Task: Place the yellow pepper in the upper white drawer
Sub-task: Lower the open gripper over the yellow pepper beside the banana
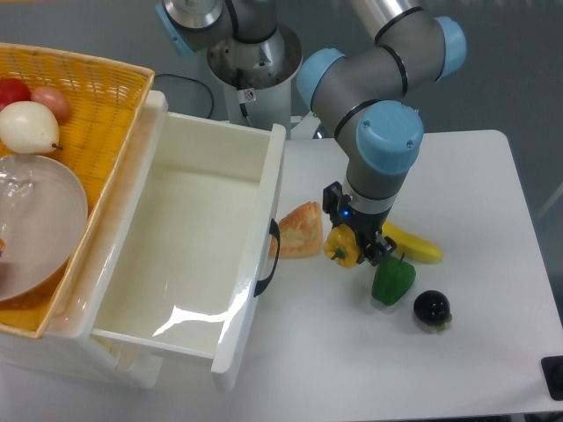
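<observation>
Gripper [354,245] is pointing straight down over the middle of the white table [493,352], fingers pinched on the yellow pepper [343,247]. Pepper sits between the fingertips, just right of the drawer front. It is lifted off the tabletop; can't tell how far, the overhead angle hides the size of the gap.

Upper white drawer [189,237] is pulled open along the table's left edge, cavity facing up, nothing visible inside but glare on the floor. Black handle [267,258] on its front panel faces the pepper. Pepper is outside the drawer, near the handle but apart from it.

Clutter around the gripper:
- bread piece [300,230] lying between drawer front and pepper, just beside the pepper on its left
- banana [413,243] to the right of the gripper, partly hidden behind the wrist
- green pepper [392,280] just below-right of the gripper, toward the near edge, close to the yellow one
- dark round fruit [432,308] further toward the near-right corner, just beside the green pepper

Yellow wicker basket [84,114] occupies the far-left corner, above the drawer box. It holds a pale pinkish plate, a pale round fruit [28,127] and two reddish ones behind it.

Arm base stands at the far edge, centre.
</observation>
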